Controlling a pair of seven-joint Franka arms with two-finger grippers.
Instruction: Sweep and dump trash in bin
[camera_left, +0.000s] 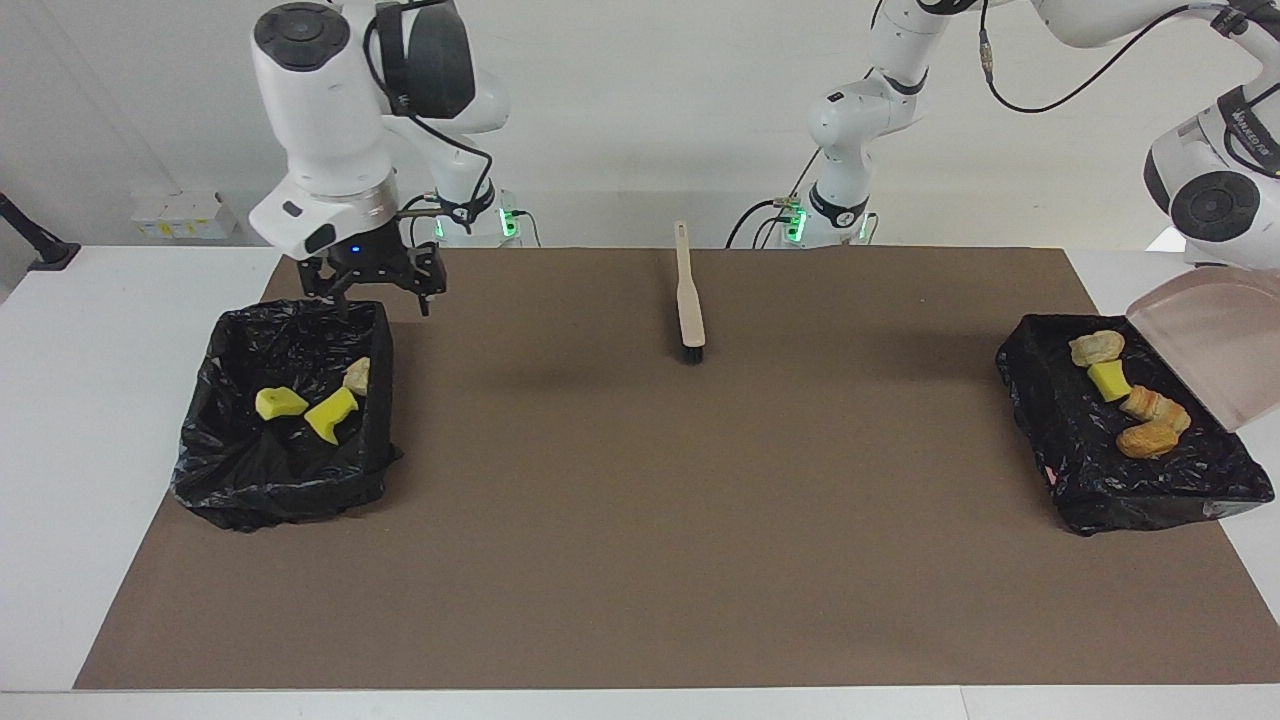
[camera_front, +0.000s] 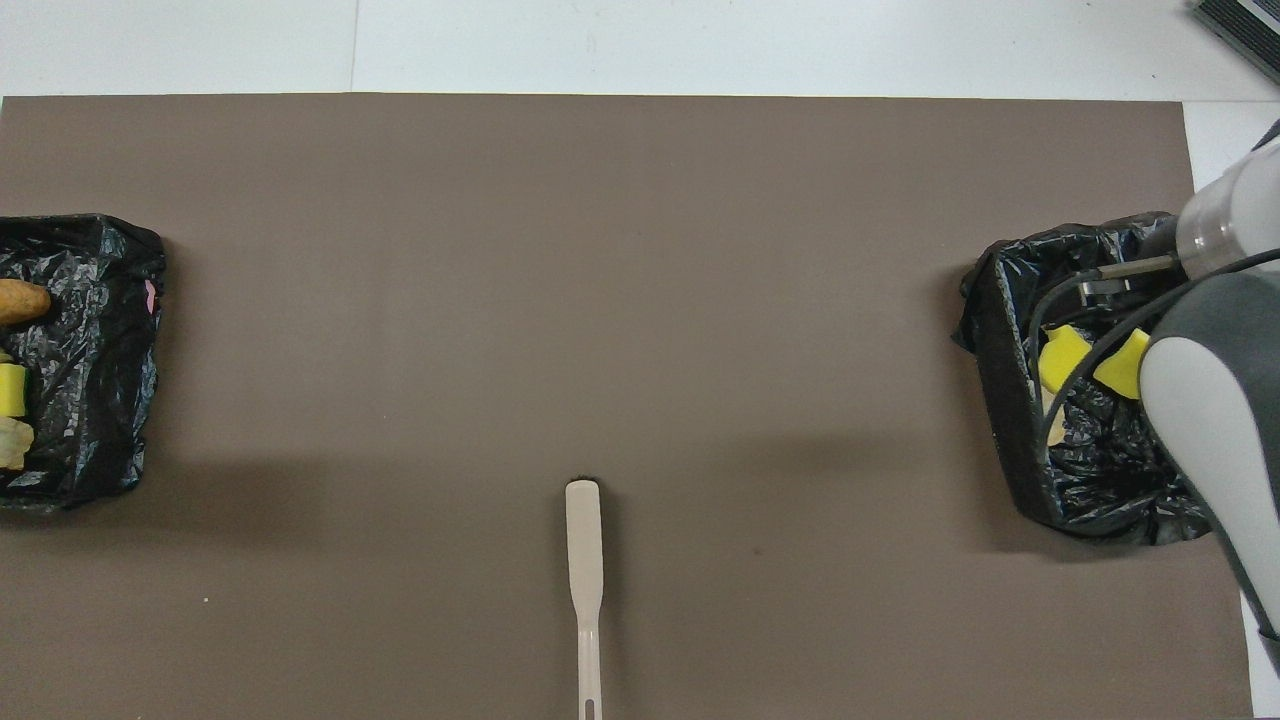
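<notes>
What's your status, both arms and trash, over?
Right gripper open, empty, over the bin at its end. Left arm holds the tipped dustpan over the other bin; grip out of view. All trash binned. Brush lies mid-table, nothing blocking.

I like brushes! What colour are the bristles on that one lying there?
Black bristles on the beige brush, clearest in the facing view.

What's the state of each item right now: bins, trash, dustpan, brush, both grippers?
Bin at right arm's end: holds three trash pieces.
Bin at left arm's end: holds four trash pieces.
Dustpan: raised, tipped over that bin, emptied.
Brush: lying on the mat, unheld.
Left gripper: out of view, shut on dustpan.
Right gripper: open, empty, over its bin's edge.
</notes>
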